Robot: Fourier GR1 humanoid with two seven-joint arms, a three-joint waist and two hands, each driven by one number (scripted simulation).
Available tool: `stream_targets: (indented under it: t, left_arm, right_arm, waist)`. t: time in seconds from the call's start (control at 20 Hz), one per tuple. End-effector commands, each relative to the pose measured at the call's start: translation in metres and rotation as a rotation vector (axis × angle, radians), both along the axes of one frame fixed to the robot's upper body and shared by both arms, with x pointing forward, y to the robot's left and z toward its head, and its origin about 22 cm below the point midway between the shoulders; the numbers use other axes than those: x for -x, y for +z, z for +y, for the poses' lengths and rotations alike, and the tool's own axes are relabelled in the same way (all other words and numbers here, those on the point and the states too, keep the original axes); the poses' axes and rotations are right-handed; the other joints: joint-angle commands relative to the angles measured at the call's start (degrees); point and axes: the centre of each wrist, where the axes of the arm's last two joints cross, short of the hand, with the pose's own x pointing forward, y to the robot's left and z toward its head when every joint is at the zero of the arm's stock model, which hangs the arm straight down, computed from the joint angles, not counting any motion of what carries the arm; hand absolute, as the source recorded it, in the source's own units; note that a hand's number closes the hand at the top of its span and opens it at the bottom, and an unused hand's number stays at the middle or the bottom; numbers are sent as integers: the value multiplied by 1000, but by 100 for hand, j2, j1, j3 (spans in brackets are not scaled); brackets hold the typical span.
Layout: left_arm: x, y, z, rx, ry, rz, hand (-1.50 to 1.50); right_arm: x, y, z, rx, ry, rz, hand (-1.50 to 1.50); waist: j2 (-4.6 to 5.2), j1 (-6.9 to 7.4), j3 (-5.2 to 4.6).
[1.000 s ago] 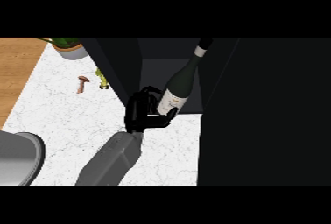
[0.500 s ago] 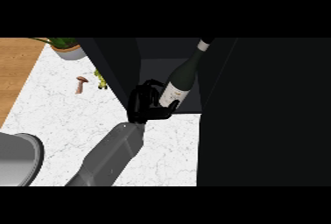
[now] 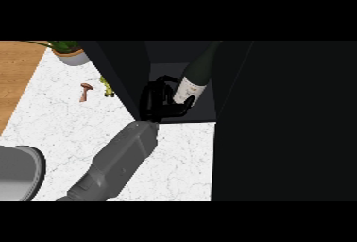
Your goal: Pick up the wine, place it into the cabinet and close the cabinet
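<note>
The dark cabinet (image 3: 230, 71) fills the right and upper part of the head view, its open compartment showing as a grey-blue recess. Inside that recess is the wine (image 3: 197, 75), a dark green bottle with a white label, tilted so its neck leans up and to the right against the dark panel. Its base is held up by the hand above the compartment's floor, near the front edge.

One grey forearm (image 3: 118, 160) comes in from the lower edge and slants up and to the right, ending at the cabinet's front corner. Which arm this is cannot be told for sure from the view; it lies at the view's left, so it reads as the left hand (image 3: 159, 97). The black hand reaches into the compartment, its fingers curved beside the bottle's lower body, touching the label's left side. Against the dark interior it is hard to see the fingers clearly, but they hold the bottle. The other hand does not show.

On the white marble counter (image 3: 63, 127), to the left of the cabinet, lie a small brown object (image 3: 85, 91) and a yellow-green one (image 3: 107, 87). A potted plant (image 3: 70, 51) stands at the upper left. A grey round rim (image 3: 21, 175) shows at the lower left edge.
</note>
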Motion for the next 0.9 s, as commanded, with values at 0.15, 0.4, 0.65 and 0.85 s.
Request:
stream_targets:
  t: [0.15,0.4,0.65,0.85]
  left_arm:
    - [-25,23,-1,-1,-11,0,150]
    - [-30,25,1,-56,31,55,150]
    - [-19,0,16,-61,64,59,150]
    - [-15,-10,26,-55,97,66,150]
  right_arm:
    - [10,9,12,2,10,-25,-150]
    - [-15,-1,6,0,4,-17,-150]
    - [-22,9,8,5,26,-20,-150]
    - [-13,0,17,-2,22,-23,-150]
  waist:
    - [7,-35,-1]
    - [24,-29,1]
    - [65,-122,-4]
    - [65,-124,-4]
